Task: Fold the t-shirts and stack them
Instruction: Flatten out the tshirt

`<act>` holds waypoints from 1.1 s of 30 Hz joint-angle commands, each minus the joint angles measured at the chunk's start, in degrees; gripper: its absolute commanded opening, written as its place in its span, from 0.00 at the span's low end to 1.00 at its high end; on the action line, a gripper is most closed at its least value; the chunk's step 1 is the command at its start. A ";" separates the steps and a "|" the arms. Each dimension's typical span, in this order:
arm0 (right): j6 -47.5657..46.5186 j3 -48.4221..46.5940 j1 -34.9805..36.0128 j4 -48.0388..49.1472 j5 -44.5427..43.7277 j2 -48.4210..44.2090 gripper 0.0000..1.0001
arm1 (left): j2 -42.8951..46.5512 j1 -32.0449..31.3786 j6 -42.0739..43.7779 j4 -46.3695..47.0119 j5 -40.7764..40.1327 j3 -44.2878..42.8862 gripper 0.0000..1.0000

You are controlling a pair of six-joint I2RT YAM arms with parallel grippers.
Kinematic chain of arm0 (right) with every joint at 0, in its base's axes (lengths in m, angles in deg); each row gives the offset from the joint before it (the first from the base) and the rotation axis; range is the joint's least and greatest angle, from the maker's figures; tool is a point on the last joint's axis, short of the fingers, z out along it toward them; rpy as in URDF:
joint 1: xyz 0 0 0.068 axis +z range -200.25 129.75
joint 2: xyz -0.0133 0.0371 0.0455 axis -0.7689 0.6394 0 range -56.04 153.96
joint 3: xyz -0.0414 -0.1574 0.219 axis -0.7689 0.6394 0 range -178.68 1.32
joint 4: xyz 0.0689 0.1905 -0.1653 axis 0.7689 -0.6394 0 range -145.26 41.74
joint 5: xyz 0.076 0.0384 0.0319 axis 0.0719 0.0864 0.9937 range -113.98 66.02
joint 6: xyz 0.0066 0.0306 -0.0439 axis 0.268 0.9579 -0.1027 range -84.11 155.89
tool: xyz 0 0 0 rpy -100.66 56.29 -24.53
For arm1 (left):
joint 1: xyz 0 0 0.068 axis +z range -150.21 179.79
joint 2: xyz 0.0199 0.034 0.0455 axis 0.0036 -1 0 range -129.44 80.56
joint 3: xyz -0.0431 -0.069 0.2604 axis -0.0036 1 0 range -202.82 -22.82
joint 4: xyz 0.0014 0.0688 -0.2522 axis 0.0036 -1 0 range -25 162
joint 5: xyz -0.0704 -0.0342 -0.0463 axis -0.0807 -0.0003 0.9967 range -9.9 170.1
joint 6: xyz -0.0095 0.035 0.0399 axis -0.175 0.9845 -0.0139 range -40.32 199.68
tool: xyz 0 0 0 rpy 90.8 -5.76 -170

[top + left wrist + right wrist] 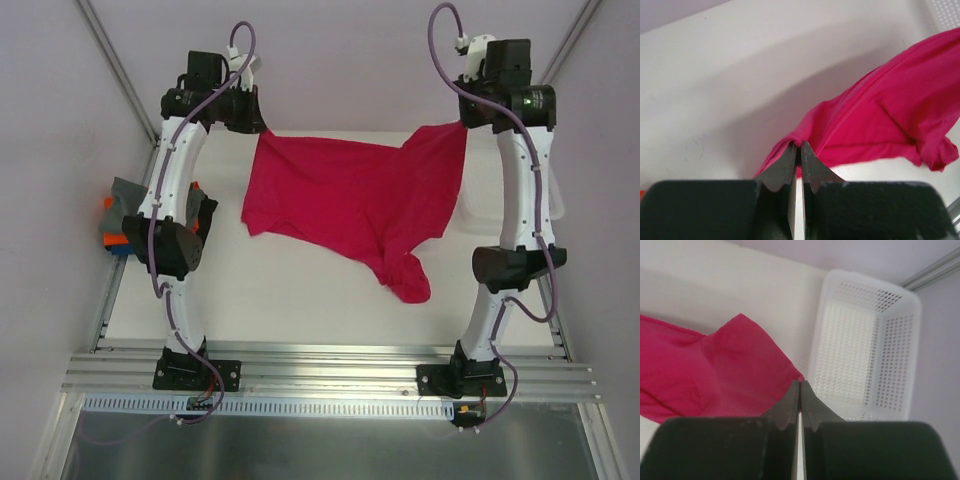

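Top external view: left pincer point(257, 128) and right pincer point(462, 125) clamp far corners of the plain magenta-red cloth t-shirt point(345, 195); spread them evenly to flatten its bunched near end.

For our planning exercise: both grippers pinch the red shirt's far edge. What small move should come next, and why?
Probably drag the held edge slightly toward the far side of the table. The left gripper and right gripper are shut on the magenta t-shirt at its far corners, yet its near end lies bunched; that should flatten it.
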 commanded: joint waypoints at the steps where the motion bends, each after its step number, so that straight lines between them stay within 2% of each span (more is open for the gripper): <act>1: 0.60 -3.54 -0.34 2.91 -1.16 -5.11 0.01 | 6.96 -0.69 4.91 -3.48 0.79 3.21 0.00; 6: 1.74 3.57 0.00 10.55 0.42 -13.27 0.01 | 14.78 -1.57 8.52 -3.74 -6.14 4.71 0.00; 14: 12.64 7.35 0.35 7.75 9.82 -24.35 0.01 | 28.58 -2.27 9.93 -4.62 -9.40 13.48 0.00; 19: 15.54 22.71 0.27 16.87 14.57 -39.11 0.01 | 38.96 -2.27 12.22 -4.98 -11.42 17.10 0.00; 26: 13.71 35.12 -0.35 13.47 16.41 -53.71 0.01 | 45.20 -1.48 12.04 -4.89 -12.56 14.48 0.00; 29: 11.25 36.27 -0.44 13.28 14.06 -57.84 0.01 | 47.05 -0.78 12.30 -3.93 -13.71 13.68 0.00; 33: 6.34 34.87 -0.44 17.66 5.54 -56.20 0.01 | 44.18 -0.60 13.44 -0.93 -17.66 10.61 0.00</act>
